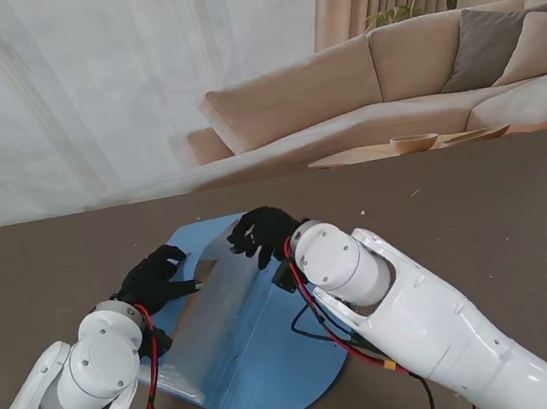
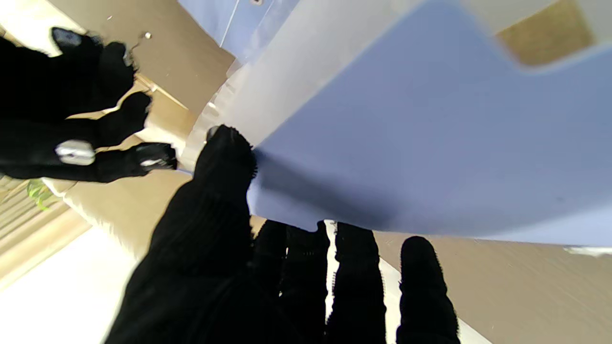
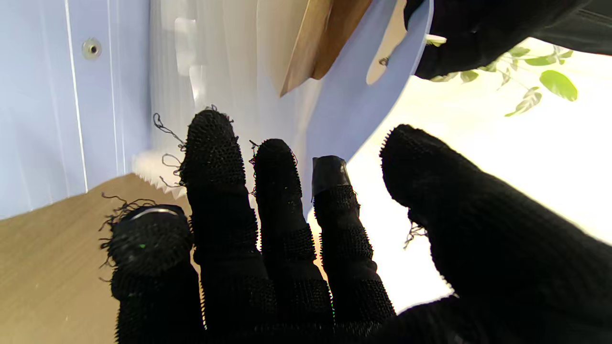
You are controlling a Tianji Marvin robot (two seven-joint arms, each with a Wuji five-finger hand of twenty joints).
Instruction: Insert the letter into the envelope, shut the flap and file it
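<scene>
— Blue plastic fills the table in front of you: the expanding file folder (image 1: 265, 367) lies open, its front cover (image 2: 430, 143) lifted, its pleated pockets running away from you. Where is the envelope?

— The brown envelope (image 3: 325, 43) sits inside those pockets, toward the far end, a corner showing through the cover's notch. Your left hand (image 1: 154, 279) is the nearer one; its thumb and fingers are spread apart at the cover's edge.

— And the right?

— Your right hand (image 1: 262, 231) hovers farther out, over the pockets' far end, fingers loosely spread, holding nothing. The envelope lies just beyond those fingertips, so judge the next push from that side.
</scene>
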